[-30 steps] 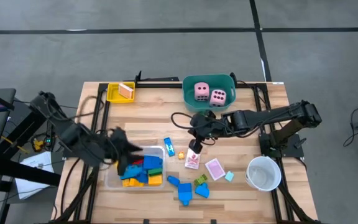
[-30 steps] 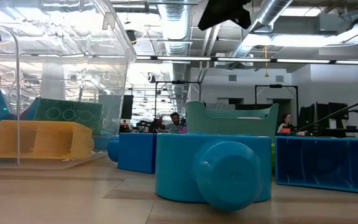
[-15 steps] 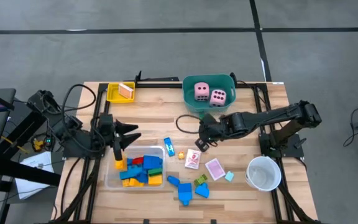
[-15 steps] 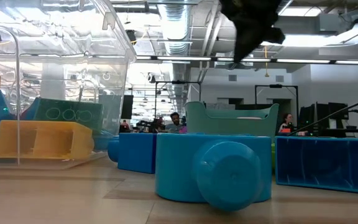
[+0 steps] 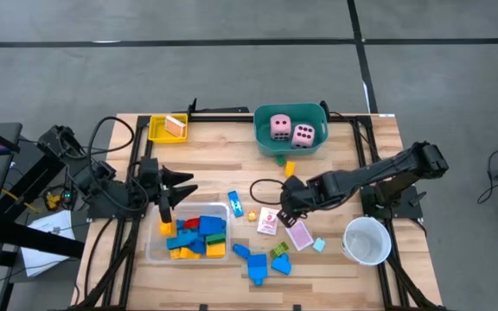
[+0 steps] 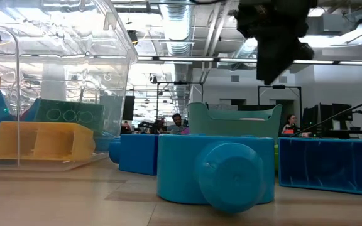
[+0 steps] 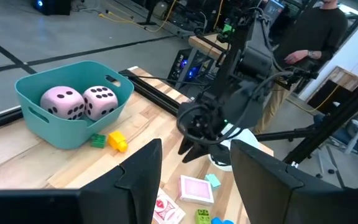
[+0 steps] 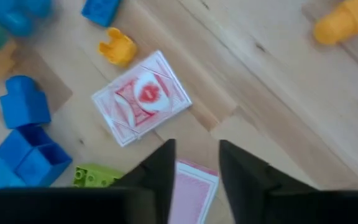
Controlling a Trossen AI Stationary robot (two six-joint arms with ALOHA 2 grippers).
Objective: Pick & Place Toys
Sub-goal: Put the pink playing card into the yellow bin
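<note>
**Card decks and a crowded table: where the next pick could slip**

High view: the right gripper hangs low over the table's middle, just beside a red-patterned card deck and a pink card deck. The left gripper waits beside the far left corner of the clear tray, which holds blue, yellow, red and green blocks. 2 pink dice sit in the teal tub at the far edge; a yellow block lies just near of it. My concern: a deck lying flat gives the fingers just a low edge, so a closing pinch may only push it toward the loose blue blocks.

Low view: a blue block fills the foreground and a dark gripper hangs above; nothing is seen in it.

Left wrist view: the left fingers stand spread and empty, facing the tub, the dice and the other arm.

Right wrist view: the right fingers are slightly parted and hold nothing, above the edge of the pink deck, with the red-patterned deck beyond. A descent here could catch both decks at once, or nudge the small yellow piece.
</note>
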